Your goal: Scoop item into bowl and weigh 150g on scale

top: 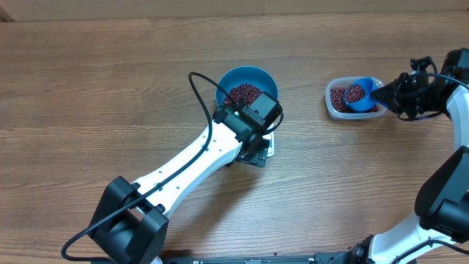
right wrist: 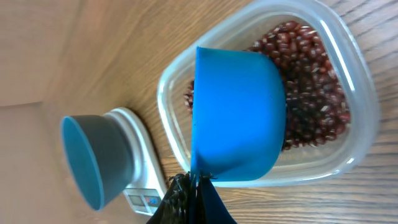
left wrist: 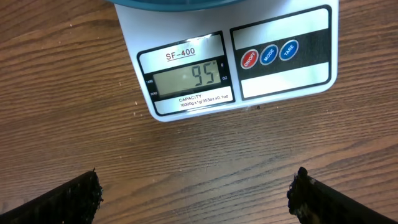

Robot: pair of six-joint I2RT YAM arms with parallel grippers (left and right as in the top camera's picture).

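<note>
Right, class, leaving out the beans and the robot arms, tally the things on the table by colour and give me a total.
Blue: 2 (bowl, scoop)
Clear: 1 (tub)
White: 1 (scale)
Total: 4

Left arm (top: 187,160) stretched diagonally forward; left gripper (left wrist: 196,193) aimed down, fingers (left wrist: 68,202) spread wide; right gripper (right wrist: 194,190) pinched tight on scoop (right wrist: 239,112) handle.
</note>
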